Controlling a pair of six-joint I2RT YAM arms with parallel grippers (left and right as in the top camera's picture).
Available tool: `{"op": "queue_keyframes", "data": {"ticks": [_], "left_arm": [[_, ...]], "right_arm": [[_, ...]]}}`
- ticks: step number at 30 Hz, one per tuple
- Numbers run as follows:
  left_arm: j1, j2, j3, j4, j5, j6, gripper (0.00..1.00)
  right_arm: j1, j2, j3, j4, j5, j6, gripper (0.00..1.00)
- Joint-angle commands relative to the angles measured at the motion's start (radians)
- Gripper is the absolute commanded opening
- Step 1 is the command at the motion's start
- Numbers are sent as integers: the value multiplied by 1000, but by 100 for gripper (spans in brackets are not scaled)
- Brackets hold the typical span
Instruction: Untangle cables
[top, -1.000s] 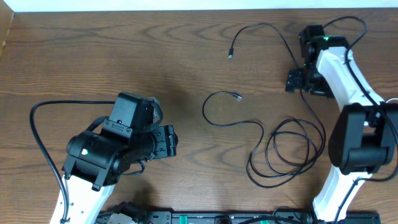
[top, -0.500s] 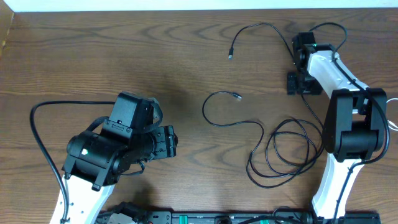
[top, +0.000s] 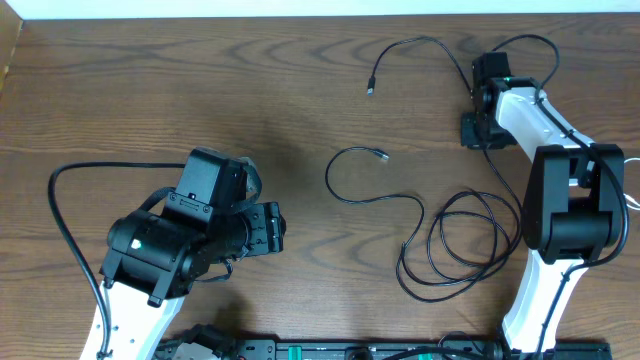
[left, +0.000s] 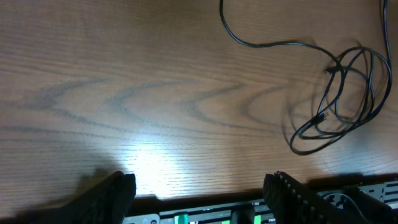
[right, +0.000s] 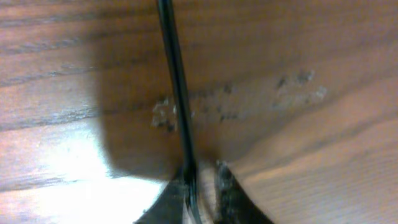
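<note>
As the overhead camera sees it: black cables (top: 465, 245) loop at lower right; right gripper (top: 478, 118) upper right, left gripper (top: 272, 228) lower left.
Left wrist: jaws wide apart, empty; cables at right.
Right wrist: fingertips closing around one cable strand (right: 177, 93).

The right arm (top: 535, 115) has drawn in over the last second: its white forearm and dark elbow now sit slightly left and farther back. The lead (top: 530, 40) looped above its wrist has shifted too.
</note>
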Motion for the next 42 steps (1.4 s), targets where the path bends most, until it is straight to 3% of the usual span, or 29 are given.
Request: {"op": "queue_keyframes", "data": {"ticks": [1, 9, 18, 23, 29, 36, 42], "left_arm": [[0, -3, 14, -6, -13, 14, 72], [0, -3, 14, 1, -13, 14, 72], [0, -3, 14, 2, -13, 14, 72], [0, -3, 15, 2, -13, 14, 72], [0, -3, 14, 3, -13, 14, 72], [0, -3, 14, 2, -13, 14, 72], [0, -3, 14, -6, -13, 14, 72]], "right_arm": [[-8, 39, -48, -27, -71, -17, 1], [-20, -47, 34, -178, -88, 2, 1], [-20, -360, 317, -275, -240, -35, 1], [-25, -497, 491, -211, -216, -34, 1], [-92, -614, 634, -79, 43, 53, 1], [-263, -692, 671, -24, 48, 63, 1], [-399, -642, 669, -53, 43, 63, 1]]}}
